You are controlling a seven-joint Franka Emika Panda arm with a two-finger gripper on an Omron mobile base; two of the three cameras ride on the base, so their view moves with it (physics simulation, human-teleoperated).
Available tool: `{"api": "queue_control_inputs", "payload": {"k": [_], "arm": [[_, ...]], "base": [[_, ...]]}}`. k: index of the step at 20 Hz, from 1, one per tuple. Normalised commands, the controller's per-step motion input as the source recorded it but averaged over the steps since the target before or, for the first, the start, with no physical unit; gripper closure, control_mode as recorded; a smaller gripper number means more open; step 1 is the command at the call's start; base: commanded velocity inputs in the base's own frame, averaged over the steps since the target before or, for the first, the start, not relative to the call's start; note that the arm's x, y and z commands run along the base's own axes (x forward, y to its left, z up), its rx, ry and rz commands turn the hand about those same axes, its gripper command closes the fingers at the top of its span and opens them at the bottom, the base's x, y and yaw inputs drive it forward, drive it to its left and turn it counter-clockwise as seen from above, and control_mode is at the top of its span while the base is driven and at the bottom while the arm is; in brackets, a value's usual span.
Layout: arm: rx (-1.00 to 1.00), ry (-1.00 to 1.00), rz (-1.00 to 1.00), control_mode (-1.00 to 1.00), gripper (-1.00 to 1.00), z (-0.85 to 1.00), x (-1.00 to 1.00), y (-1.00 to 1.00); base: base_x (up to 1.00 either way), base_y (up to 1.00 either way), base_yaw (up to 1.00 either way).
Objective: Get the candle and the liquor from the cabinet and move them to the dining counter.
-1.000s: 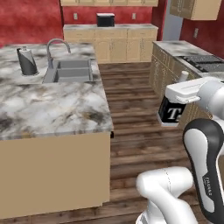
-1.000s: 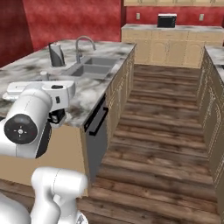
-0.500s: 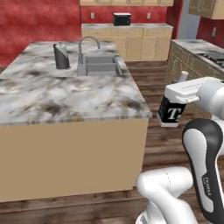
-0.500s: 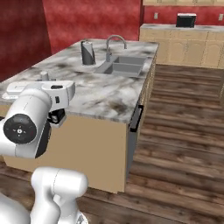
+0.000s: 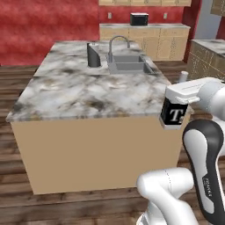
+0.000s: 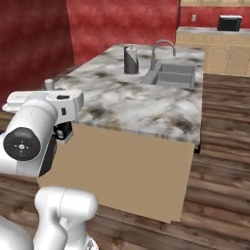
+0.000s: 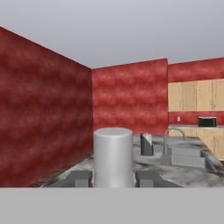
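Now the dining counter (image 5: 79,94) sprawls ahead, a big marble-topped island with tan sides, its sink (image 5: 127,67) and arched faucet (image 5: 117,41) sitting toward the far end and a dark cylinder canister (image 5: 93,55) standing upright beside the basin. Up rises the white arm, elbow bent low, forearm reaching level toward the island's near corner, wrist held horizontal. At its end the gripper (image 5: 176,115) is clamped narrowly on the liquor (image 5: 174,115), the squat black bottle with the white T hanging upright just off the counter's edge, its pale neck (image 7: 113,156) poking up between the fingertips (image 7: 78,178).
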Motion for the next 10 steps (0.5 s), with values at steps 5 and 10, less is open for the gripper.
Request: {"api": "queue_control_inputs", "payload": {"k": [5, 10], "arm": [[0.00, 0.00, 0.00, 1.00, 1.00, 0.00, 0.00, 0.00], [0.00, 0.00, 0.00, 1.00, 1.00, 0.00, 0.00, 0.00]], "base": [[0.01, 1.00, 0.01], [0.08, 1.00, 0.00]]}}
